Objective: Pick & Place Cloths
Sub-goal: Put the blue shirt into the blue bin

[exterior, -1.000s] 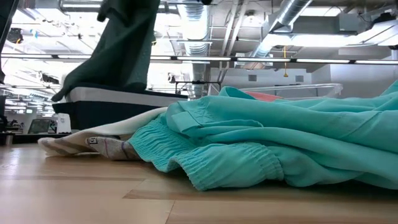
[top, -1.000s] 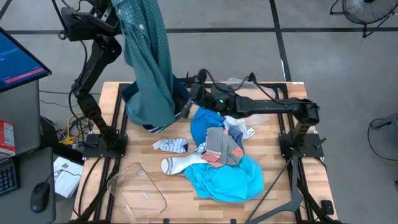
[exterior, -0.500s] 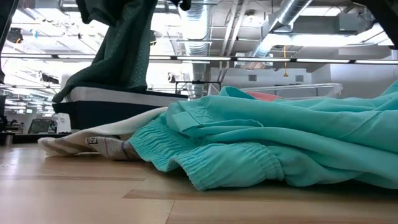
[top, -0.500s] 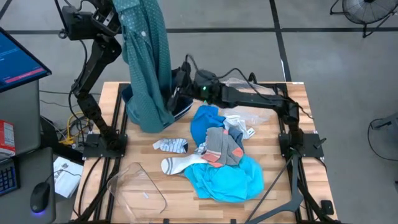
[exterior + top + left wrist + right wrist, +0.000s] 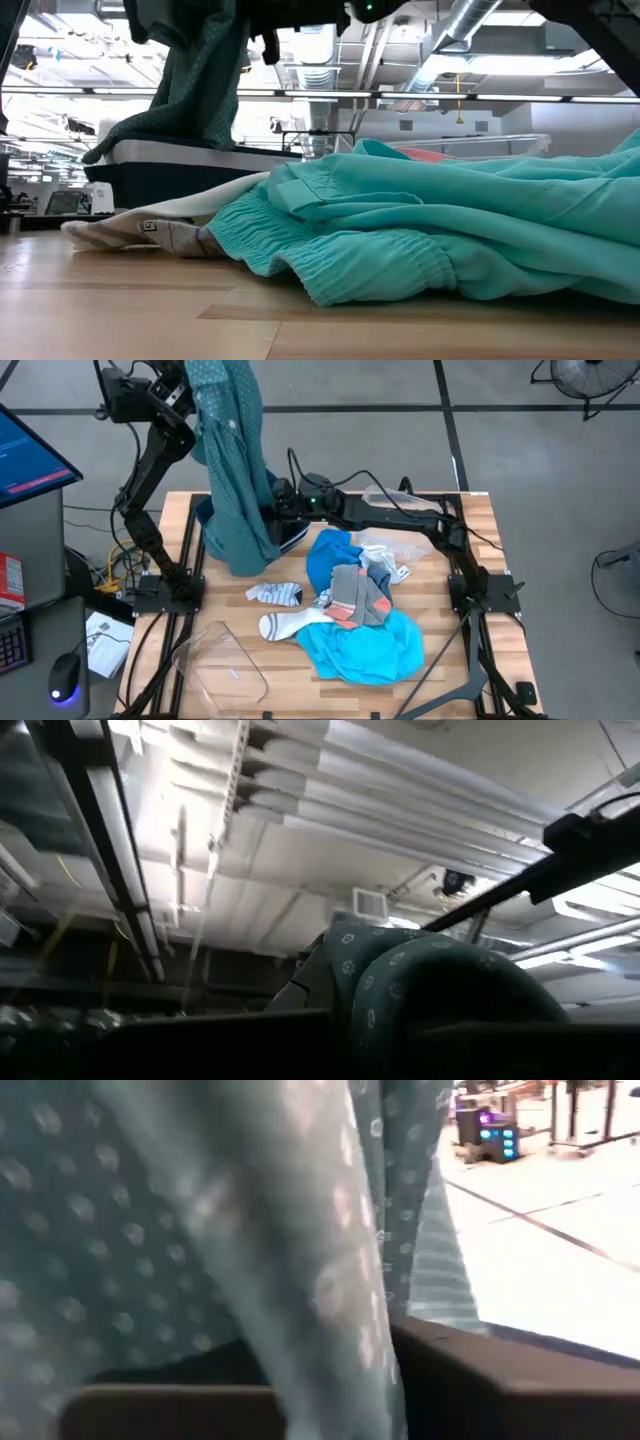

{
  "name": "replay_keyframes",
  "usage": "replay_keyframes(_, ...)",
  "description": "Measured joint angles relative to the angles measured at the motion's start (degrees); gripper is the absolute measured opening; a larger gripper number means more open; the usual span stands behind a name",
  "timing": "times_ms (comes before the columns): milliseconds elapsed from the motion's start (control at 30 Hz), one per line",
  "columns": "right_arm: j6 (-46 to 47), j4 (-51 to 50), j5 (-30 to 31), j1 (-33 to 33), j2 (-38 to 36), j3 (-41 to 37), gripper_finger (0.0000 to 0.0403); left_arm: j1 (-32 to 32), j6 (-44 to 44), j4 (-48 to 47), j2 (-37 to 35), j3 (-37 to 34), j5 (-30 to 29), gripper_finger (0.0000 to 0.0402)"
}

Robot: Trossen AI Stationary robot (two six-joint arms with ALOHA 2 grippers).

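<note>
The right gripper (image 5: 272,508) has reached left into the hanging teal-green shirt (image 5: 232,470), pinching its fabric. The left gripper (image 5: 188,382) holds the shirt's top, clamped, above the bin (image 5: 292,532).

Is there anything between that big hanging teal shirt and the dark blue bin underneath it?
Nothing visible. The large teal-green patterned shirt, held up by the left gripper, hangs straight over the dark blue square bin, its hem already at the bin. The right gripper reaches in at the shirt's side, not beneath it.
</note>
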Motion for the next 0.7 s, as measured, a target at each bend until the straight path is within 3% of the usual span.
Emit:
replay_keyframes(67, 0.88, -0.43, -0.31, -0.89, -1.35, -0.04, 0.0017, 0.37, -2.2, -1.74, -0.09, 0.0, 4.33, 0.0001)
replay_keyframes(167, 1.1, -1.75, -0.12, -3.62, -4.0, 0.8, 0.0007, 2.01, -1.99, -8.57, -0.8, 0.0, 15.34, 0.0001)
replay_keyframes(267, 1.06, -4.03, 0.55, -6.4, -6.46, 2.46, 0.0005, 4.11, 4.64, -22.66, -1.84, 0.0, 24.07, 0.0001)
replay_keyframes(333, 1.04, -6.56, 0.76, -8.04, -7.94, 2.79, 0.0005, 5.82, 13.08, -34.66, -3.08, -0.97, 25.1, 0.0001)
replay_keyframes(433, 0.56, -11.06, 3.17, -9.98, -9.11, 2.73, 0.0003, 9.29, 28.29, -52.3, -5.82, -4.05, 20.32, 0.0001)
replay_keyframes(533, -0.41, -12.87, 4.08, -11.62, -9.44, 2.69, 0.0002, 12.93, 40.54, -66.27, -9.72, -9.05, 9.1, 0.0001)
replay_keyframes(700, -0.13, -12.82, 3.87, -12.57, -9.27, 2.7, 0.0001, 15.72, 50.9, -72.88, -16.27, -23.55, -8.1, 0.0001)
